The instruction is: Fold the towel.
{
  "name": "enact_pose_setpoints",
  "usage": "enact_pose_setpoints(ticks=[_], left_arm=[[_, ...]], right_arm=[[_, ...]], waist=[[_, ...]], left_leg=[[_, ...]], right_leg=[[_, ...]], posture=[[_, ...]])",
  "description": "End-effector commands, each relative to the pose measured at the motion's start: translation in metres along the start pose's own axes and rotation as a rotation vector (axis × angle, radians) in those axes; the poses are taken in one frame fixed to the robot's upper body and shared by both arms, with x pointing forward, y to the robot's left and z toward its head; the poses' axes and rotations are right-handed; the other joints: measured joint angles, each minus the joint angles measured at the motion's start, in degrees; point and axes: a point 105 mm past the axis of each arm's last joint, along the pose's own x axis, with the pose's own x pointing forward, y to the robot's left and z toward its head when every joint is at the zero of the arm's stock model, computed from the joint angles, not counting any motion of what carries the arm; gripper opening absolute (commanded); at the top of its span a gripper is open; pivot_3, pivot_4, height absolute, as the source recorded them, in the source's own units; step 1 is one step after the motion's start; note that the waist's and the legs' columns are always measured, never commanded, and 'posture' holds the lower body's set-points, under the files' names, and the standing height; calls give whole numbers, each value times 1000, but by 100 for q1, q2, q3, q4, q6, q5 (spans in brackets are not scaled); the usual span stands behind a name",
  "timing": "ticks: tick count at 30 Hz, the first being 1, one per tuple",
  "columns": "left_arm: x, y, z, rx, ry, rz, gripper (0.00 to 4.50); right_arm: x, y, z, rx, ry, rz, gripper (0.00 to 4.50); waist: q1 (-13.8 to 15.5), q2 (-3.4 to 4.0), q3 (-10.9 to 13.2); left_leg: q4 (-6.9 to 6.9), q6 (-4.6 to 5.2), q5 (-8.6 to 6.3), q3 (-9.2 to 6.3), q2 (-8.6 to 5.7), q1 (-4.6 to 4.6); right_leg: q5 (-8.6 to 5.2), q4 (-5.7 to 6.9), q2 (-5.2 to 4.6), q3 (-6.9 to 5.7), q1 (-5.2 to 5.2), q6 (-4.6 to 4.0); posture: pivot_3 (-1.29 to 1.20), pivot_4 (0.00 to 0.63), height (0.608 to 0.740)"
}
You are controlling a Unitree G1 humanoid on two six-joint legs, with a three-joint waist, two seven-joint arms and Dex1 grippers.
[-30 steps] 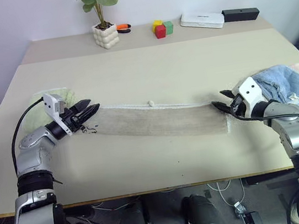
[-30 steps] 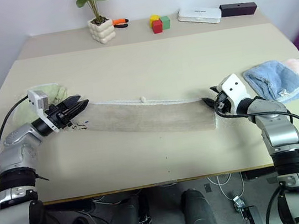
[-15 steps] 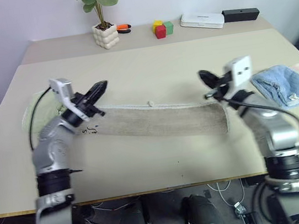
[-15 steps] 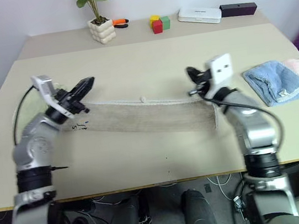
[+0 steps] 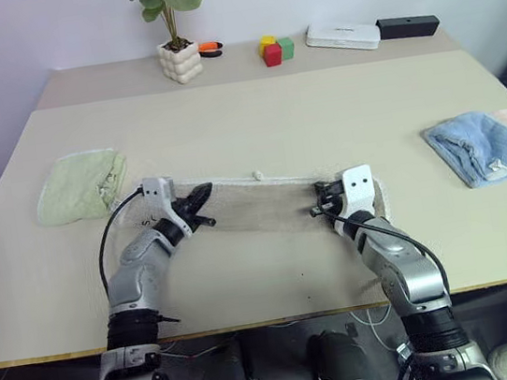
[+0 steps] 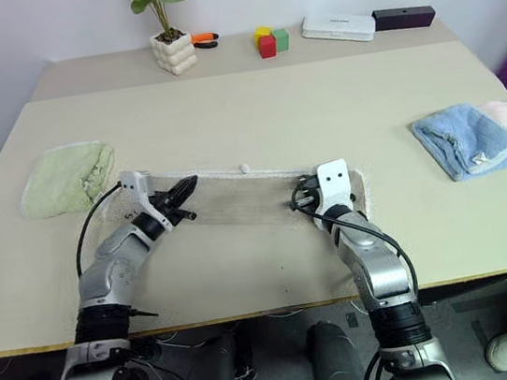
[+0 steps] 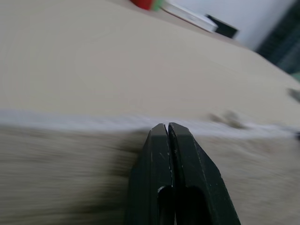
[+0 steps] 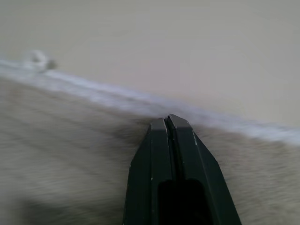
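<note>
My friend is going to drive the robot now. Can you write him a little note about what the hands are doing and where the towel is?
Left gripper: shut, holding nothing, over the towel's left part.
Right gripper: shut, holding nothing, over the towel's right part.
Towel: lies on the table as a long narrow strip, white corded edge on the far side.
Done: it looks folded lengthwise into that strip.
Left: probably fold the strip end to end.
Leave alone: green towel at left, blue towel at right.

I see even, soft daylight with faint shadows under the arms, while both wrist feeds smear the towel [image 7: 70, 159] beyond my sharp black fingertips [image 8: 171, 140]
</note>
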Motion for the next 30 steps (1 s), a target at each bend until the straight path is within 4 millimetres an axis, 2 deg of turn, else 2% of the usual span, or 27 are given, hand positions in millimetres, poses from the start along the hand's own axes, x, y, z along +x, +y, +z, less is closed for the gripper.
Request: enact_pose_setpoints(ticks=[1,6,9,12,13,15,16,19,21,22,24,27,30], left_arm=[[-8,24,16,36,-45,68,19],[-14,39,27,29,-63,107,19],[-16,43,23,23,-47,109,19],[-16,35,23,12,-44,68,19],[-16,27,25,-9,-54,11,258],[-17,9,33,6,-76,-103,829],[-17,2,36,34,-81,-142,1299],[-18,-17,57,123,-112,-253,2760],[-20,-25,65,178,-122,-316,3792],[-22,-28,68,193,-120,-350,4404],[-23,-28,74,213,-123,-390,4500],[-28,-29,81,227,-102,-481,4500],[-30,-32,81,212,-74,-547,4500]], right_arm=[[-2,-36,-6,-44,23,-140,1],[-1,-44,-1,-122,-3,-127,1],[3,-45,4,-146,-24,-117,1],[6,-50,11,-122,-47,-112,1],[6,-52,19,-13,-74,-94,0],[1,-48,39,106,-145,-17,505],[-2,-48,49,136,-174,5,764],[-17,-59,75,300,-238,50,2221],[-26,-66,78,354,-228,54,3211],[-32,-65,76,389,-204,79,3845],[-44,-66,71,424,-159,124,4446],[-74,-63,55,524,4,271,4446],[-97,-58,53,511,97,390,4446]], waist=[[8,0,-1],[22,-1,-1],[2,-1,-1],[-9,-1,-1],[-8,-1,-1],[-4,-1,0],[-5,0,1],[-5,1,2],[-4,1,2],[-4,1,2],[4,1,1],[25,1,2],[14,4,3]], left_leg=[[0,0,0,0,0,0],[-1,1,-1,0,0,0],[-1,1,-1,-1,0,1],[-2,0,0,-1,0,2],[-2,0,0,-1,0,1],[-2,0,0,0,1,0],[-2,0,0,0,1,-2],[-3,0,0,-1,2,-3],[-4,0,-1,-2,3,-2],[-5,0,-1,-2,3,-2],[-7,1,-1,-2,3,-2],[-9,2,-2,-4,2,-3],[-9,5,-3,-3,2,-2]], right_leg=[[0,-1,0,0,1,0],[0,-5,-1,-1,3,0],[0,-5,-1,-1,5,0],[0,-5,0,-2,4,0],[0,-5,-1,-2,4,0],[0,-6,-1,-2,4,1],[0,-6,-1,-2,4,1],[0,-4,-1,-2,1,1],[0,-4,-1,-2,1,0],[0,-6,-1,-2,1,0],[-1,-7,-1,-2,1,-1],[-1,-10,-2,-2,1,-2],[-1,-11,-4,1,0,-3]], posture=[[0,150,735],[0,150,735],[0,150,735],[0,150,735],[0,150,735],[0,150,735],[0,150,735],[0,150,735],[0,150,735],[0,150,735],[0,150,735],[0,150,735],[0,150,735]])
